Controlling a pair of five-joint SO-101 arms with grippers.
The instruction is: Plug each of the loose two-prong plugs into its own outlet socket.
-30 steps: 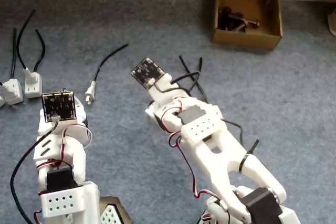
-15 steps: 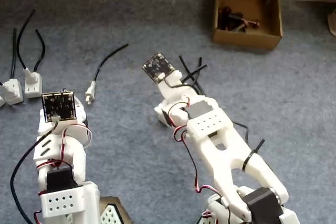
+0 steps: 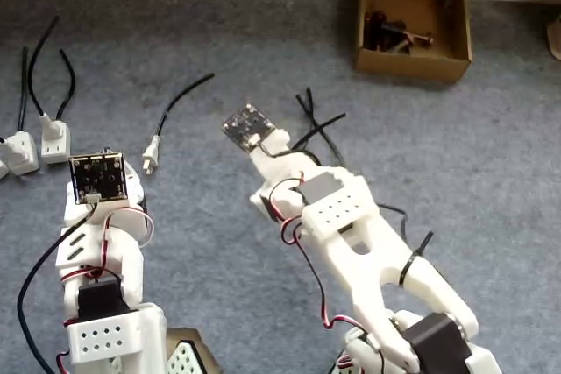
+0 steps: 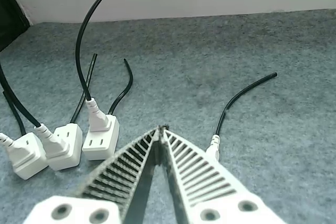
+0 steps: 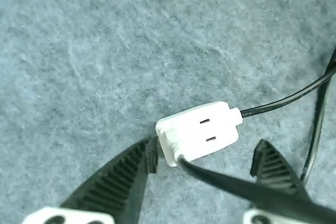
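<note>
The right gripper [image 5: 206, 153] swings back, spread astride a socket [image 5: 197, 129], ready to grasp. Left gripper [image 4: 160, 129] stays pressed together.

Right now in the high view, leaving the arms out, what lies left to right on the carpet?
Going right: white socket → second white socket → loose plug with its cord → black cords → cardboard box.

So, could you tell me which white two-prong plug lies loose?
The white plug lying alone beside the left gripper; the others sit in white sockets.
</note>
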